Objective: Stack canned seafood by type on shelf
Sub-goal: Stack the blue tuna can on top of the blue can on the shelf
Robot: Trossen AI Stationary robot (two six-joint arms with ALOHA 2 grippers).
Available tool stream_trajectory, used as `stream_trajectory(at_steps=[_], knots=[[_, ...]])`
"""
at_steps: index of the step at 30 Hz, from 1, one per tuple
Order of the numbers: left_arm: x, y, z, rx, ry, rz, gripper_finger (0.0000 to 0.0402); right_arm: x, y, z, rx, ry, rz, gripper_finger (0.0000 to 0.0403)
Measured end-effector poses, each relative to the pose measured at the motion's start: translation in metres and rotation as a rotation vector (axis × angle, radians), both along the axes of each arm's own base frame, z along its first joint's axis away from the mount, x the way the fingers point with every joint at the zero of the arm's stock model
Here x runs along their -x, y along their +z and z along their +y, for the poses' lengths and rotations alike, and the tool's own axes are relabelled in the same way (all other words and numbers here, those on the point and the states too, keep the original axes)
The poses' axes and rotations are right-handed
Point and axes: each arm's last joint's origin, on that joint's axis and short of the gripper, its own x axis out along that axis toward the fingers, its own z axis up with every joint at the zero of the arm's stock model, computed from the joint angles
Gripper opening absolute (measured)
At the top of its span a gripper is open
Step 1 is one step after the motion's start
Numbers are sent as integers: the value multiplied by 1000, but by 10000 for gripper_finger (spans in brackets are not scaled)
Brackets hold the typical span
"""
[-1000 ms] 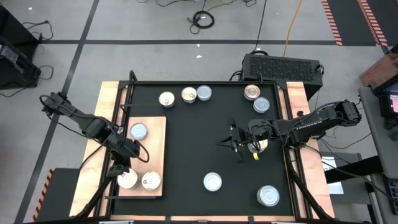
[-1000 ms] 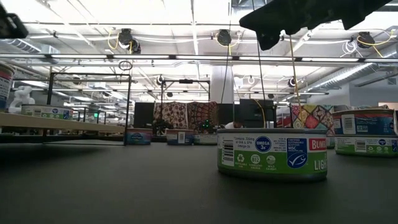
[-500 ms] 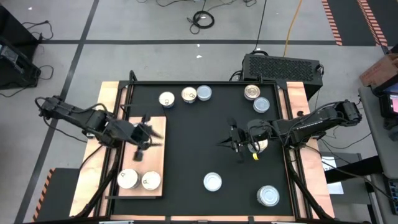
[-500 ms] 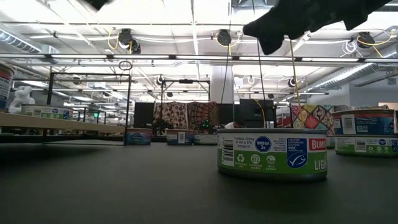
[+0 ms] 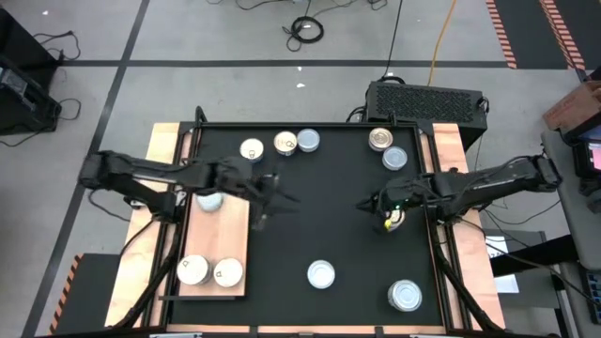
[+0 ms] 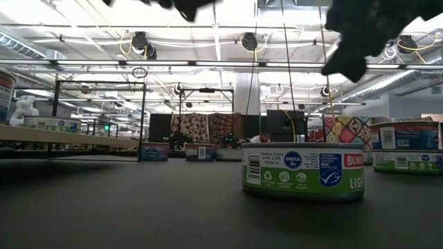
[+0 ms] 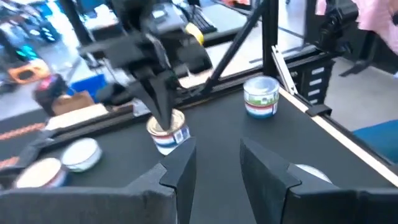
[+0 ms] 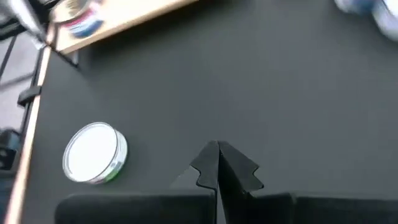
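Observation:
The wooden shelf point(image 5: 235, 235) lies along the mat's left side. It carries two cream-topped cans at its near end point(image 5: 192, 270) point(image 5: 226, 272) and a silver one point(image 5: 208, 199) partly under my left arm. My left gripper point(image 5: 270, 197) point(image 7: 214, 165) hovers open over the mat's middle and holds nothing. My right gripper point(image 5: 364, 204) point(image 8: 217, 163) is shut and empty, above the mat right of centre. A cream-topped can point(image 5: 394, 218) point(image 7: 166, 132) stands just to its near side, partly hidden by the arm.
Three cans sit near the far edge point(image 5: 252, 149) point(image 5: 285, 143) point(image 5: 307, 141), and two sit far right point(image 5: 380, 139) point(image 5: 394, 158). Two silver-topped cans stand near the near edge point(image 5: 321, 274) point(image 5: 406, 295). The green-sided can point(image 6: 302, 171) point(image 8: 94, 152) fills the low view's middle.
My left arm has swung from the shelf's middle toward the far and right edges, passing over the shelf and out above the mat's middle. My right gripper has drawn back a little toward the right edge and has shut. No can has moved.

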Motion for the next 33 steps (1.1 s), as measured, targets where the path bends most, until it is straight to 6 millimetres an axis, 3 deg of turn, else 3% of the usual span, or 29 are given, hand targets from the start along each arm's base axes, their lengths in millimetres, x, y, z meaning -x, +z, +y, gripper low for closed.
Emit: stream_trajectory(at_steps=[5,12,17,22,28,33], knots=[[-24,-17,21,109,62,-21,125,37,4,-9,-198,-195,107,0],[-12,-11,34,99,100,-64,125,75,-5,-14,-411,-403,336,0],[15,-23,41,113,167,-135,123,78,-9,-14,-522,-404,438,0],[34,-28,40,128,161,-328,122,77,-11,-16,-602,-434,490,0],[37,-39,39,97,156,-375,122,76,-12,-16,-644,-458,514,6],[34,-44,40,46,155,-366,122,77,-13,-16,-673,-516,519,41]])
